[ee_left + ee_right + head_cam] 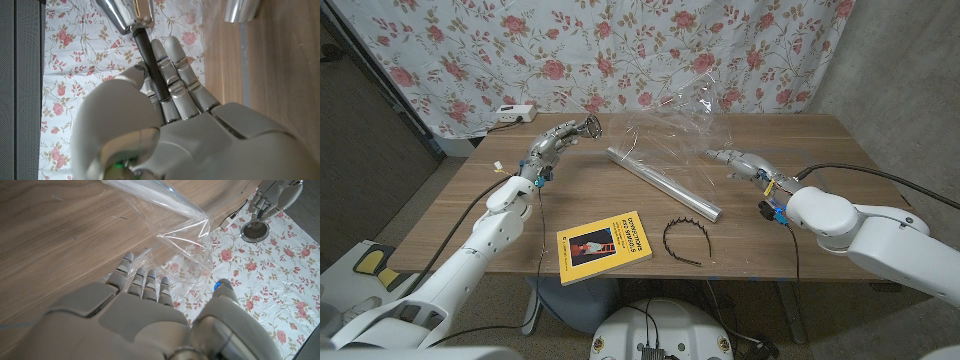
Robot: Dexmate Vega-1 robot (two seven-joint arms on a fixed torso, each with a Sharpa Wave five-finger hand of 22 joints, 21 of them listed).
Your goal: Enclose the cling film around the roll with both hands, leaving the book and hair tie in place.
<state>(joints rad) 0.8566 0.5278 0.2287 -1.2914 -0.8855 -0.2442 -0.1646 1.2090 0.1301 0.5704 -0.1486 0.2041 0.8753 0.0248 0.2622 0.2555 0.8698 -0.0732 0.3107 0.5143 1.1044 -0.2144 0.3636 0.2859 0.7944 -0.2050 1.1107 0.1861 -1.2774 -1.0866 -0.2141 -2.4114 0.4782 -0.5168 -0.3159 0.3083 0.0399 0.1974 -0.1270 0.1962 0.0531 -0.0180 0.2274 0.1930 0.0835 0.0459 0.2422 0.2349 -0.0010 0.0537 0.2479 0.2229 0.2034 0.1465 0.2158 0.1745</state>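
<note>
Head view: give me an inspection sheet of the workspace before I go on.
Surface: wooden table, bare wood around the items.
Job's things: roll lying diagonally; cling film lifted loose above it; book and black hair tie at the near edge, apart from the roll.
Clutter: power strip at the far edge.
Hands: left hand grips a black-handled metal object; right hand has its fingers spread at the film's edge, contact unclear.
Cables: black cable off the right arm.
Surroundings: floral curtain.
</note>
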